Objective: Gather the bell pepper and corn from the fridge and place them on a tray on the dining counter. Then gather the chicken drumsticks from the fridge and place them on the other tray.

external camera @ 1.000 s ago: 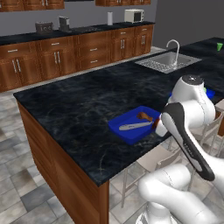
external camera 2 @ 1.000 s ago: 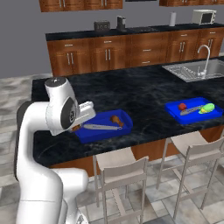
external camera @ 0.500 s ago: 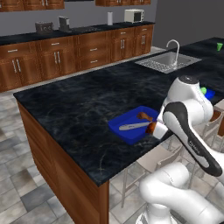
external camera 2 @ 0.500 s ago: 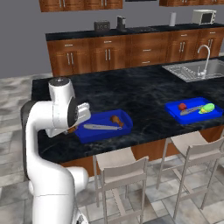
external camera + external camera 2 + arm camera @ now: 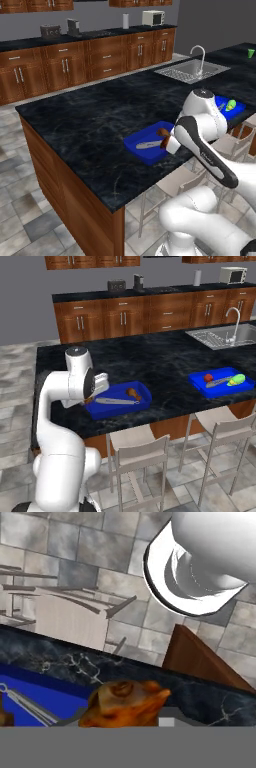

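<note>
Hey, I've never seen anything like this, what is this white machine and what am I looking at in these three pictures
The white machine is a robot arm on a driving base, in a rendered kitchen. Two pictures come from cameras on the base, behind the arm to its left and right. The third looks along its tool.

On the black dining counter lie two blue trays. The far tray holds a red bell pepper, a corn cob and a utensil. The near tray holds one chicken drumstick and a silver utensil.

The tool grips a second drumstick at the near tray's edge.
</note>
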Controlling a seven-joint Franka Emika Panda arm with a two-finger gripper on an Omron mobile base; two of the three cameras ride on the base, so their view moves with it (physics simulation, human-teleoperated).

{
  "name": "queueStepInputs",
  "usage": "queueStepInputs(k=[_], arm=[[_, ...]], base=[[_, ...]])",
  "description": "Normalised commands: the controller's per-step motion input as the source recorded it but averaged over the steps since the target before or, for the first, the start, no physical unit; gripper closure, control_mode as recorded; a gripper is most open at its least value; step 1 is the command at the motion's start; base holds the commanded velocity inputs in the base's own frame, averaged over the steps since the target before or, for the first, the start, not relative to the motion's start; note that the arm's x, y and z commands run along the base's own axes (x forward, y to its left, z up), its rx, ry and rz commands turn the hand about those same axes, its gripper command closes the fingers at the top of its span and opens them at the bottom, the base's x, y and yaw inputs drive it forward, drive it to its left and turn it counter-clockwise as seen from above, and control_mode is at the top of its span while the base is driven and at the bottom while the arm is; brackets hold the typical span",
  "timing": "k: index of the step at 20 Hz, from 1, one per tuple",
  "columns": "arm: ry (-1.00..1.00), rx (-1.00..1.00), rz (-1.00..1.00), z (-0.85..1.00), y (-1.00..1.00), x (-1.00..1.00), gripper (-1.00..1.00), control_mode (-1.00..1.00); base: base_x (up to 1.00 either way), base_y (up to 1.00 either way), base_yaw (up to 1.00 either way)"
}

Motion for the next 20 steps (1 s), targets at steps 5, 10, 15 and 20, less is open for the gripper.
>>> queueStepInputs(k=[5,10,15,20], arm=[[0.16,0.00,0.00,-0.21,0.00,0.55,1.00,-1.00],[0.18,0.00,0.00,-0.29,0.00,0.50,1.00,-1.00],[0.08,0.00,0.00,-0.29,0.00,0.31,1.00,-1.00],[-0.02,-0.01,0.00,-0.46,0.00,0.09,1.00,-1.00]], base=[[0.00,0.00,0.00],[0.00,0.00,0.00],[0.00,0.00,0.00],[0.00,0.00,0.00]])
